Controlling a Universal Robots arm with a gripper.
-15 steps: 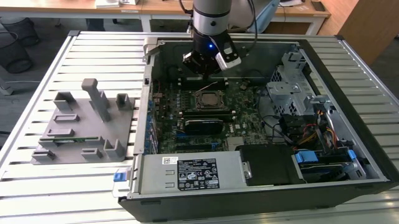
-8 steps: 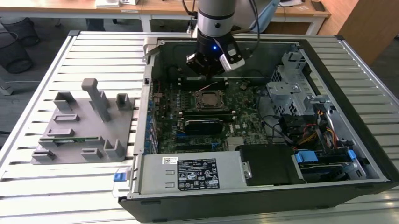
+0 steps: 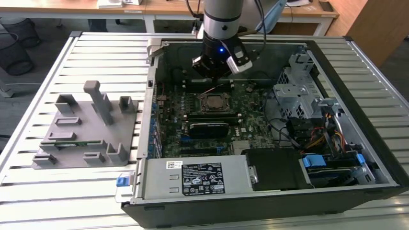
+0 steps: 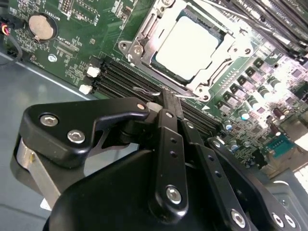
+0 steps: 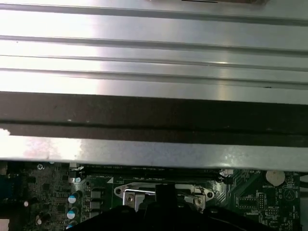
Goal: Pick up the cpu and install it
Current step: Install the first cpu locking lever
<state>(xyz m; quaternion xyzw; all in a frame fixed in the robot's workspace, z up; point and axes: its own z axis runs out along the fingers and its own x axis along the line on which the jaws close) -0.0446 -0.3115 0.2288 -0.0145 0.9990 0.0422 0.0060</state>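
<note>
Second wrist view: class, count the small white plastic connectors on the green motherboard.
2. One white connector sits at the black memory slots' end; the second white connector lies beside it. The black gripper may hide others.

- This looks like a robotics lab or test workshop set up inside an office-type room.
- A slatted metal worktable fills the middle of the room, a bench rather than a desk.
- On it lies an opened desktop computer case, side panel off, with its green motherboard exposed.
- At the exterior view's left on the same table stands a grey plastic fixture with posts and slots.
- An industrial robot arm reaches down over the case from the far side.
- Far behind run pale wooden desks, and black mesh bins stand on the floor at the far left.
</note>
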